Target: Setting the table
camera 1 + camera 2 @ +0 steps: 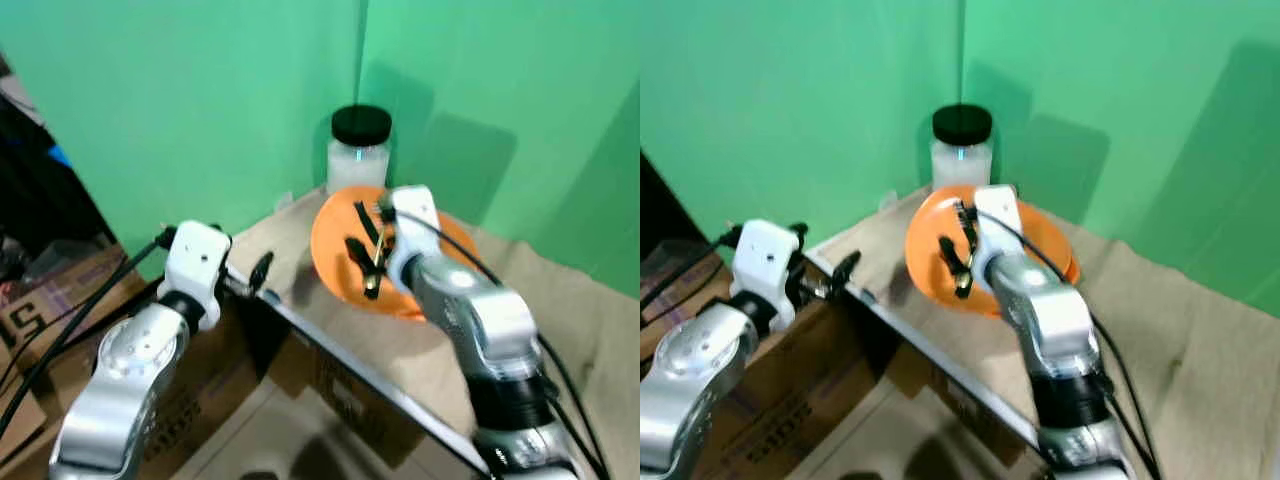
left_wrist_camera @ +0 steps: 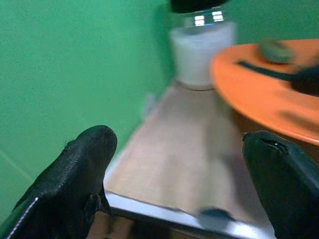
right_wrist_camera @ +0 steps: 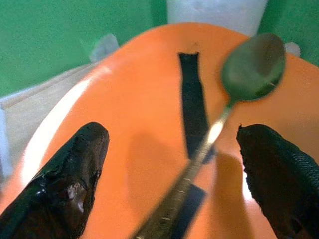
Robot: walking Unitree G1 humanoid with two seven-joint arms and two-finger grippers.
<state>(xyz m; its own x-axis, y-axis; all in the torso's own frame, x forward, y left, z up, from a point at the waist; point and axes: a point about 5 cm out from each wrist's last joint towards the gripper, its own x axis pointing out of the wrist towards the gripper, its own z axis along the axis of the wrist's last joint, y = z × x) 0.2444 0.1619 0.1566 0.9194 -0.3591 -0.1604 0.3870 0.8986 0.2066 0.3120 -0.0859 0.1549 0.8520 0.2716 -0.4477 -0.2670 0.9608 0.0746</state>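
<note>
The right gripper (image 3: 169, 164) hangs over the orange plate (image 1: 335, 265), its two black fingers (image 3: 70, 174) spread wide apart with nothing clasped between them. In the right wrist view a metal spoon (image 3: 251, 67) lies on the plate in the gap between the fingers, bowl toward the far side and handle running back toward the camera; it crosses a flat black strip (image 3: 192, 107) that also lies on the plate. Neither fingertip touches the spoon or the plate. The head views show the same black pieces on the plate beside the gripper, but too small to make out as a spoon.

The plate sits at the far left part of the table (image 1: 580, 320), which is covered in a beige cloth. Just beyond the plate, in the corner of the green walls (image 1: 200, 100), stands a white jar (image 1: 358, 160) with a black lid.

The left gripper (image 2: 179, 164) is held at the table's left edge, its fingers likewise released and wide apart, grasping nothing. Its wrist view looks along the beige cloth toward the jar, with the plate's rim to one side and the table's metal edge strip (image 2: 199, 216) between the fingertips. The head views add cardboard boxes (image 1: 60, 290) on the floor to the left of the table.
</note>
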